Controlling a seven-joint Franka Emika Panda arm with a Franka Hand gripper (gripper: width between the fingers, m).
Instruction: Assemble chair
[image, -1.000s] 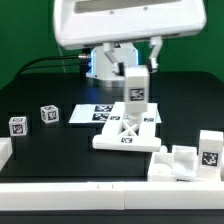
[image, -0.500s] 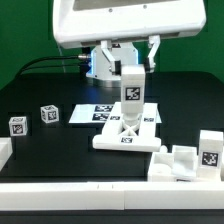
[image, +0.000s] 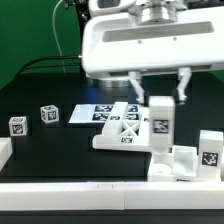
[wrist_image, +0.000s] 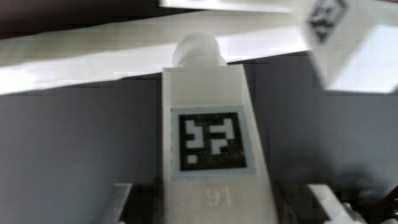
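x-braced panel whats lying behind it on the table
The marker board lies flat on the table behind the panel, tags showing. The panel covers its near edge, and the leg held in the jaws covers its end on the exterior view's right.

We see a matte black table (image: 40, 150) filling most of the exterior view, with a white rim (image: 70, 186) along its near edge. Behind it we find a plain green backdrop (image: 30, 30). The marker board (image: 88, 112) lies flat near the table's middle. The light is even and soft, and we make out only faint shadows on the black surface.
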